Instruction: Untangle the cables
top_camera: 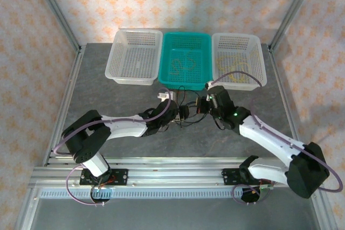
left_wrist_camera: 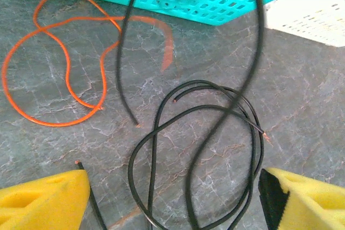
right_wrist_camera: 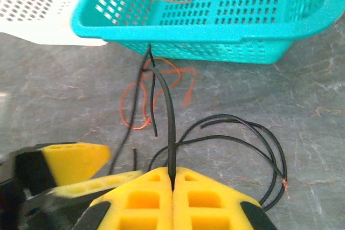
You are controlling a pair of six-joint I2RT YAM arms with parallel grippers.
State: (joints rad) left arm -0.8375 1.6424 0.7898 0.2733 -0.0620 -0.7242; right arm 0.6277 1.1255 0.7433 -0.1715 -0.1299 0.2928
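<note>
Patterned wallpaper is seen behind a grey marbled table (top_camera: 135, 144) in the top view, with three baskets lined along its far edge: a white basket (top_camera: 137, 32) on the left, a teal basket (top_camera: 186, 34) in the middle and a second white basket (top_camera: 237, 36) on the right. The cables (top_camera: 190, 100) are bunched on the table just in front of the teal basket's near edge, and the left gripper (top_camera: 180, 112) and right gripper (top_camera: 207, 106) are brought together over them from either side. From the left wrist, the left gripper (left_wrist_camera: 172, 208) is shown with its yellow fingers (left_wrist_camera: 43, 200) spread wide and nothing pinched. A black coil (left_wrist_camera: 215, 84) lies flat on the table between and below them, an orange cable (left_wrist_camera: 67, 74) is looped further off toward the teal basket, and a held black cable (left_wrist_camera: 260, 36) is seen blurred, crossing above the coil. From the right wrist, the right gripper (right_wrist_camera: 172, 176) is clamped tight on the held black cable (right_wrist_camera: 170, 117), whose long axis runs straight out from the jaws toward the teal basket (right_wrist_camera: 188, 30), passing over the orange cable (right_wrist_camera: 126, 106), with the black coil (right_wrist_camera: 259, 133) off to the side. The left gripper is judged nearer the coil, so a pull by the right arm would likely need the coil pinned or kept clear, lest both be dragged together.
</note>
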